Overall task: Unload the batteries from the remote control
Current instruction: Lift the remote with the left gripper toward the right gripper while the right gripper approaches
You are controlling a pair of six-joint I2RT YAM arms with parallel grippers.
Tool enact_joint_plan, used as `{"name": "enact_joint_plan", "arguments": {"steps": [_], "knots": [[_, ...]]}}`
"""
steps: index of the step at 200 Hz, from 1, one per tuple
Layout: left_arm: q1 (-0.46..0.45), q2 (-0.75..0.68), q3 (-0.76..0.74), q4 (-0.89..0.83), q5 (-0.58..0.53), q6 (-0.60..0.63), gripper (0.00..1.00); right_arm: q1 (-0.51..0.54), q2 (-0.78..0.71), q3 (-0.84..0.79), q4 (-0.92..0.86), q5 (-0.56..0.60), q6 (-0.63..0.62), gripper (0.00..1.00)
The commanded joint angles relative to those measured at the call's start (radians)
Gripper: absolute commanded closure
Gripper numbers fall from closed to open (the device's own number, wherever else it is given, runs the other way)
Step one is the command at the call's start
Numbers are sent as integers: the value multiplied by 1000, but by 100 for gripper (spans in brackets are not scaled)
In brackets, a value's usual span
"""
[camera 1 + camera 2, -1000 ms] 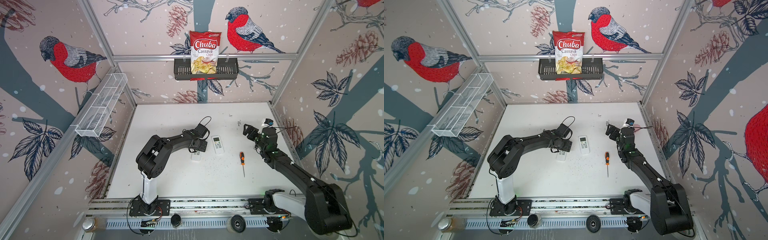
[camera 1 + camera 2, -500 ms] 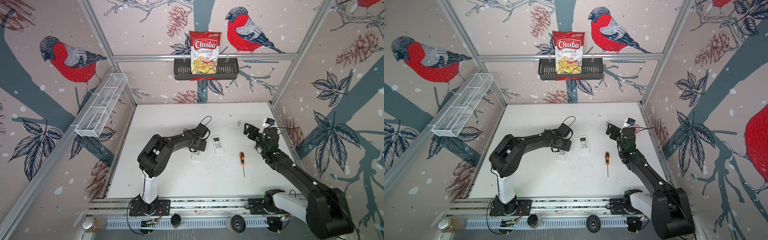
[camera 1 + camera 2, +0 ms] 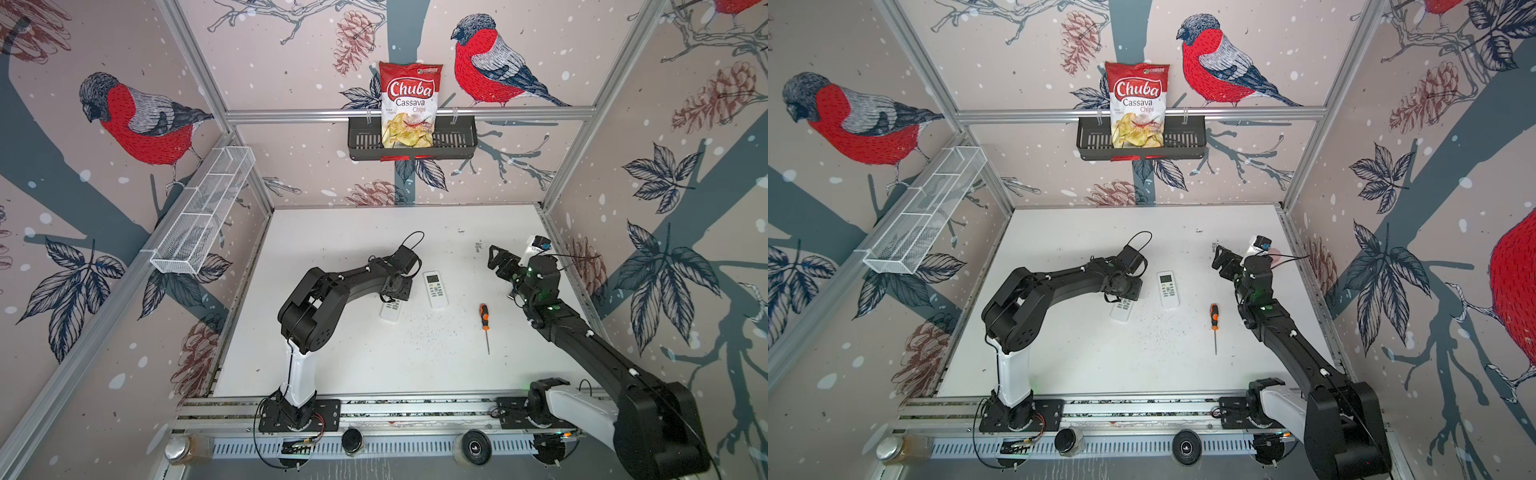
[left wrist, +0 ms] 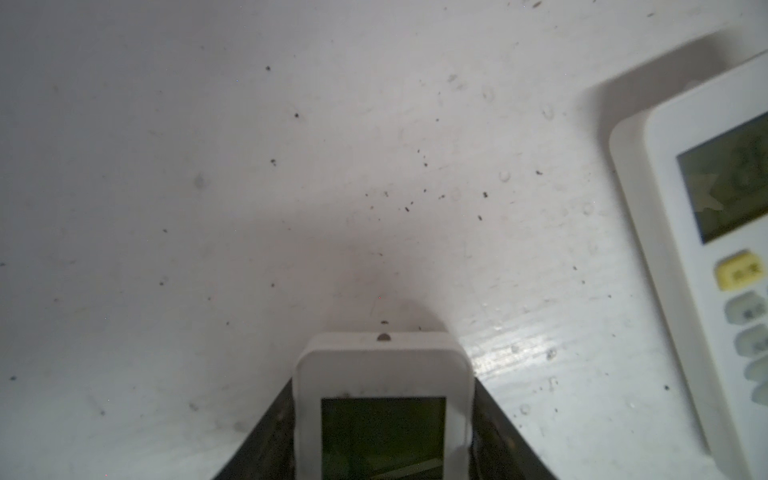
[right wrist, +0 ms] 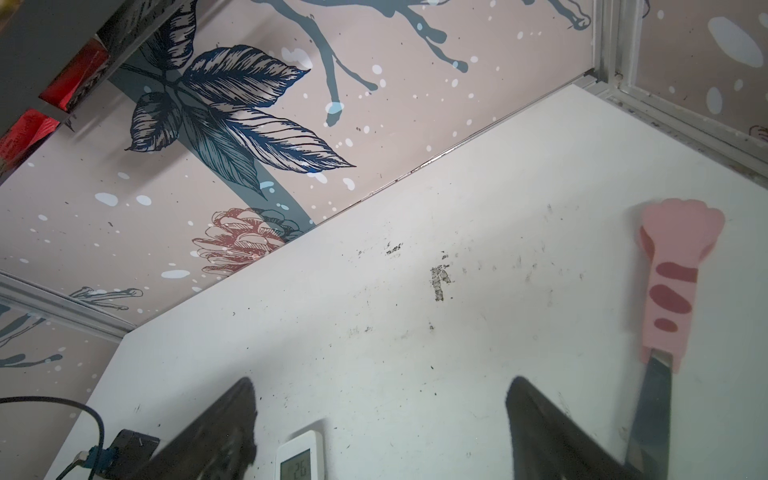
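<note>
One remote sits inside left gripper, clamp unclear | right gripper spread wide

A speckled white surface is enclosed by bird-patterned walls; a black basket is hung, apparently by hooks.

This is a robotics lab test cell. An aluminium frame of slotted bars boxes in a white table, and its panel walls carry printed bullfinch wallpaper. 2 black robot arms, the left arm and the right arm, are bolted to a metal rail along the table's front edge. A black basket holding a Chuba cassava chips bag and a white wire basket hang from the frame.
</note>
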Motion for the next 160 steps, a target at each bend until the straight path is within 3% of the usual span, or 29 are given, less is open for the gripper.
{"name": "enact_joint_plan", "arguments": {"steps": [1, 47, 89, 106, 134, 160], "knots": [[1, -6, 12, -40, 13, 5, 63, 4, -8, 1, -2, 9, -20, 6], [4, -31, 57, -42, 44, 22, 70, 3, 0, 12, -2, -35, -53, 0], [31, -49, 105, -32, 134, 67, 75, 2, -26, -1, 37, -108, -95, 1], [59, -69, 104, -2, 208, 82, 76, -2, -52, -20, 79, -164, -107, 1], [123, -124, 84, 73, 385, 94, 76, -27, -103, -85, 233, -385, -91, 1], [166, -160, 89, 141, 549, 109, 76, -37, -131, -93, 275, -495, -91, 1]]}}
